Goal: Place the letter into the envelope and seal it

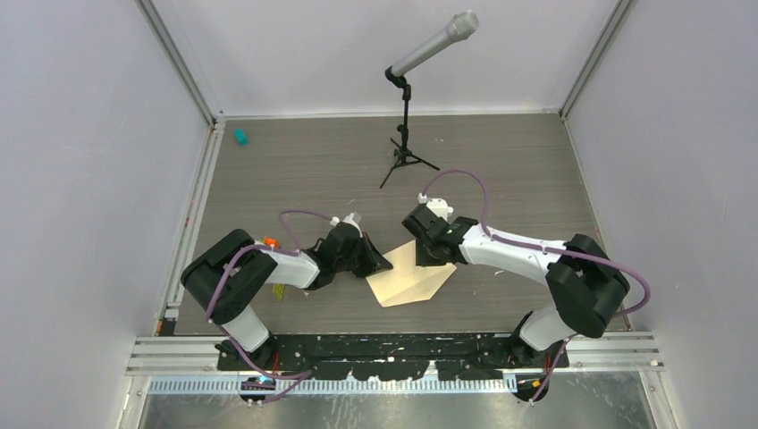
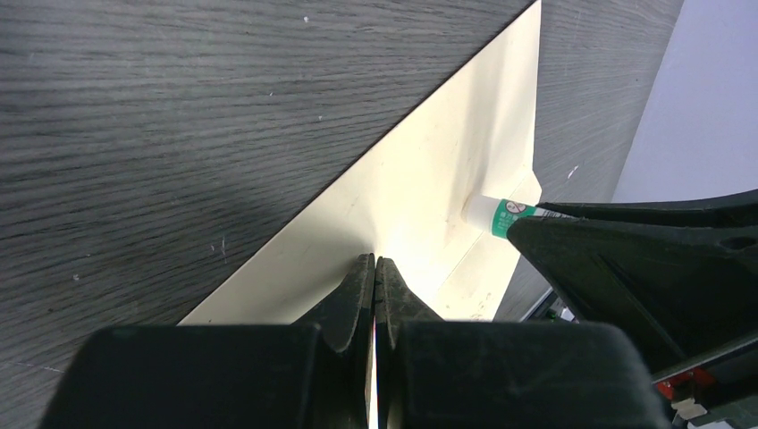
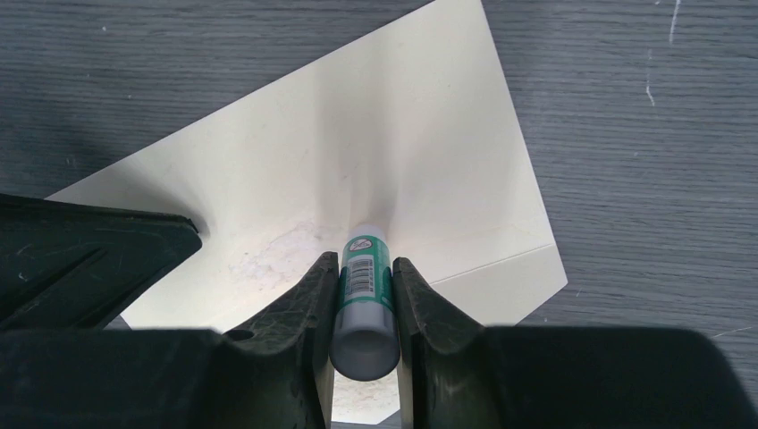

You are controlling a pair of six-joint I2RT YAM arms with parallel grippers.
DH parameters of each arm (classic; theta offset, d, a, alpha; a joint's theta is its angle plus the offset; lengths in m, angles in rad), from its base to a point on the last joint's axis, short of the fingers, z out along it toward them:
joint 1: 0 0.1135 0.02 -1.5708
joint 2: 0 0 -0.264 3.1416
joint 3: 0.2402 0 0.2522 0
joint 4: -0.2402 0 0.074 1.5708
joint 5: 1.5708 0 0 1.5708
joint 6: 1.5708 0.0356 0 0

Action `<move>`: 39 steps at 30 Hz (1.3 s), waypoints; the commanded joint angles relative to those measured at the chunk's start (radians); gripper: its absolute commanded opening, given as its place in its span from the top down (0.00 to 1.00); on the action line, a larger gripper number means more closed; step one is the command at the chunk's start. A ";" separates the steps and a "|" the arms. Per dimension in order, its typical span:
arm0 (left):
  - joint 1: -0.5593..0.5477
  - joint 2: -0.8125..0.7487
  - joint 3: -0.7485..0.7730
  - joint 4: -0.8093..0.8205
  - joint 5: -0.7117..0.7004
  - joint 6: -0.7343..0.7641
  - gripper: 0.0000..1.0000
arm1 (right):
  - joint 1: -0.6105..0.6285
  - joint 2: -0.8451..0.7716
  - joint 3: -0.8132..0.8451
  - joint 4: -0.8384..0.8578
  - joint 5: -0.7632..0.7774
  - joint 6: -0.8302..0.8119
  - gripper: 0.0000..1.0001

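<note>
Grey wood-grain table [image 1: 501, 170] inside a white-walled enclosure, with both arm bases bolted at the near edge.

Just beyond the bases, both arms reach inward and meet over the envelope [image 1: 407, 281], which lies near the middle of the table, toward the near side and skewed to the table edges.

Left gripper [image 2: 374, 268]: jaws fully together, clamped on the envelope's left edge. A pale sliver of paper shows between the fingers. The paper rises in a shallow ridge running away from that grip.

Right gripper [image 3: 366, 268]: jaws partly apart, closed on a glue stick [image 3: 364, 308] with a white body and green label. The stick's tip points down and presses on the envelope's upper face, near a straight fold line. A narrower strip of paper lies past the fold.

Letter: cannot be told apart from the envelope in any view. Whether it is inside cannot be determined.

Farther back, a microphone [image 1: 433, 43] stands on a small black tripod [image 1: 407, 156], well clear of the arms. A small teal object [image 1: 240, 137] sits at the far left corner.
</note>
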 commanded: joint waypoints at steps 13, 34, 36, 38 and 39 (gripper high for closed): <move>0.005 0.038 -0.003 -0.093 -0.036 0.043 1.00 | 0.112 0.101 0.065 0.035 -0.004 0.014 0.99; 0.005 0.053 -0.003 -0.076 -0.035 0.031 1.00 | 0.237 0.121 0.099 -0.004 -0.016 0.067 0.99; 0.005 0.053 -0.004 -0.074 -0.033 0.028 1.00 | 0.240 0.126 0.098 -0.002 -0.012 0.069 0.99; 0.005 0.051 -0.006 -0.075 -0.033 0.028 1.00 | 0.239 0.123 0.099 -0.002 -0.005 0.069 0.99; 0.005 0.050 -0.007 -0.075 -0.034 0.029 1.00 | 0.240 0.121 0.099 -0.004 0.001 0.069 0.99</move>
